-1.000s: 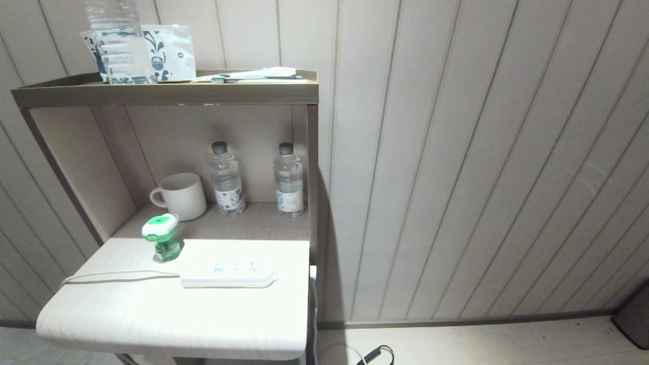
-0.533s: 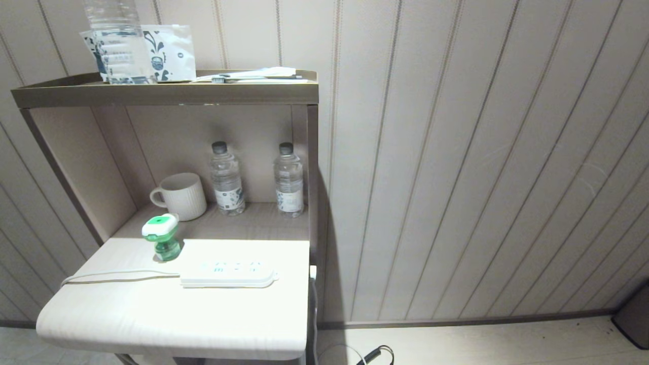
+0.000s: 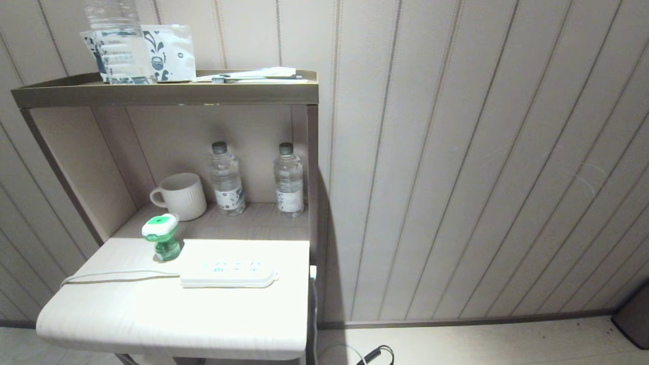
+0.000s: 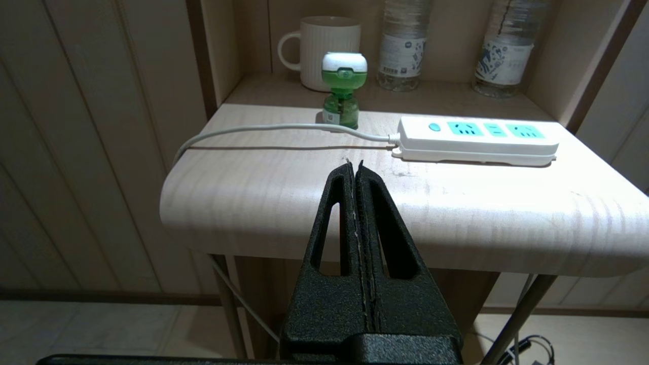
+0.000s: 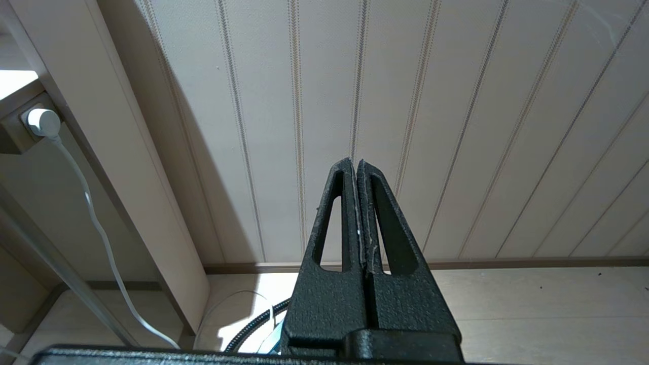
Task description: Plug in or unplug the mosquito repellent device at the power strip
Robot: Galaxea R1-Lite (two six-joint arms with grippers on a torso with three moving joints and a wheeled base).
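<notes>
The left claw (image 4: 354,165) hangs low in front of the counter (image 4: 284,203), its two black fingers pressed flat together, holding nothing and pointing level at the counter's rounded front edge, well short of anything on it. The right claw (image 5: 354,163) is pinched shut the same way, empty, aimed at the panelled wall (image 5: 456,101) beside the shelf unit, above the floor. Out past the left claw, the power strip (image 3: 228,272) lies flat on the counter with its thin cord (image 3: 121,275) running off the left edge. The mosquito repellent device (image 3: 163,236) stands upright just beside the strip's cord end, not plugged into it. Behind, under the shelf, sit a ribbed mug (image 3: 180,196) and two water bottles (image 3: 226,178).
</notes>
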